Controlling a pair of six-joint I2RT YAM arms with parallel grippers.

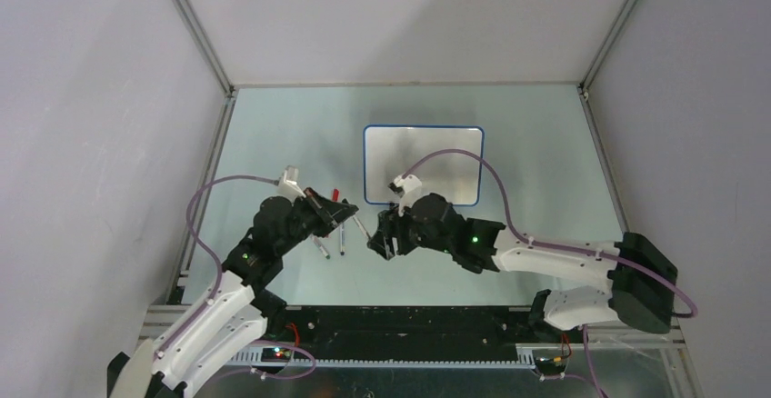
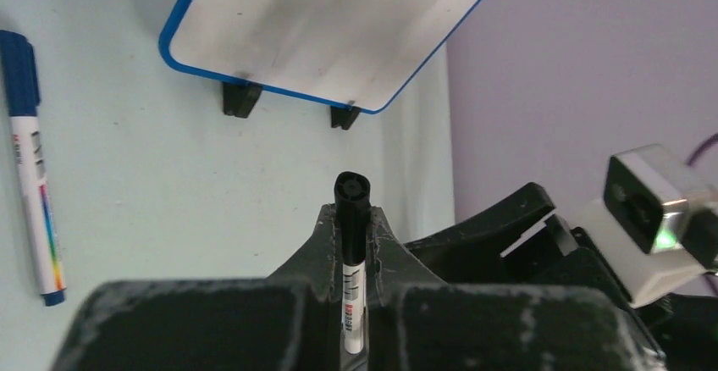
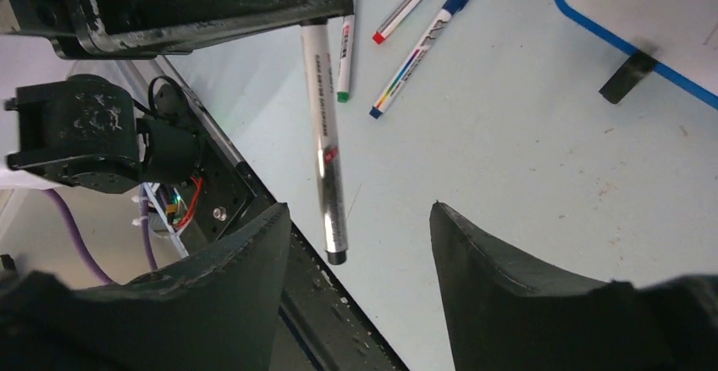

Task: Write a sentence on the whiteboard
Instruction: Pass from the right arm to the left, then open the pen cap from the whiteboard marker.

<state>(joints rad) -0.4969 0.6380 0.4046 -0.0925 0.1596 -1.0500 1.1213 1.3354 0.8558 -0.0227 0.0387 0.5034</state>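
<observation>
Item: whiteboard (image 1: 423, 164), small, blue-rimmed with rounded corners, standing on two black feet (image 2: 241, 98) at the middle of the pale bench (image 1: 545, 171), toward its far side; the face is glossy white with grey reflections. Both arms meet just in front of its near left corner. Left claw (image 2: 350, 223): closed tight on a black-capped marker (image 2: 352, 193), gripped across the white barrel, with the capped end pointing away from the right claw and the rest of the barrel reaching out toward the other arm. Right claw (image 3: 356, 244): fingers spread wide and holding nothing; the free end of that same marker lies in the gap, close to one finger; whether it touches cannot be told. Loose stock on the bench, left of the board and beneath the left claw: one blue-capped marker (image 3: 421, 47), one green-capped marker (image 3: 345, 49), one red-tipped marker (image 3: 413, 2), all lying flat and close together.
</observation>
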